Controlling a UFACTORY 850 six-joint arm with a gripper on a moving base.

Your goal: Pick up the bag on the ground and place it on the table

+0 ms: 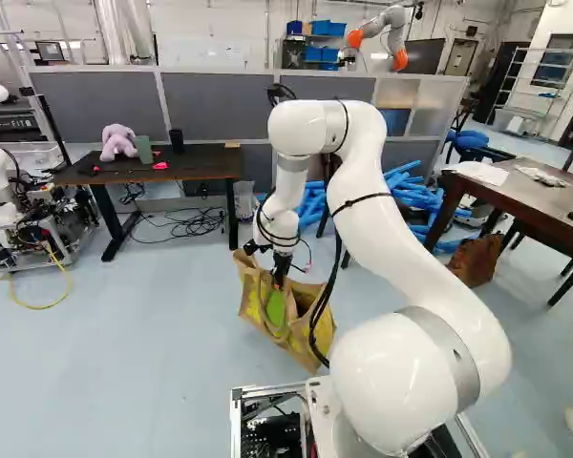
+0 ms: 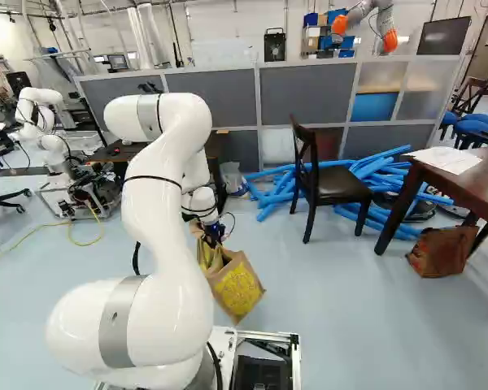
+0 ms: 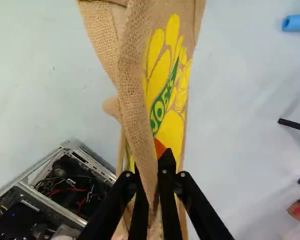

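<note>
In the left base view my gripper [image 1: 281, 279] points down at the top of the tan burlap bag [image 1: 310, 320], which has yellow and green print. The bag [image 2: 237, 286] stands out tilted beside the arm in the right base view. Seen from the wrist, the gripper [image 3: 154, 172] is shut on a fold of the bag [image 3: 172, 95] near its handles. Part of the bag lies hidden behind the fingers. Whether its bottom touches the floor I cannot tell. A dark table [image 1: 196, 164] stands beyond, at the left; a brown table [image 1: 516, 196] stands at the right.
The dark table holds a pink plush toy [image 1: 117, 141], a green block and a black cup. Blue foam tubes [image 2: 370, 175] lie behind a dark chair [image 2: 333, 180]. A reddish-brown bag [image 2: 442, 250] sits by the brown table. Another robot [image 2: 45, 122] stands at the left.
</note>
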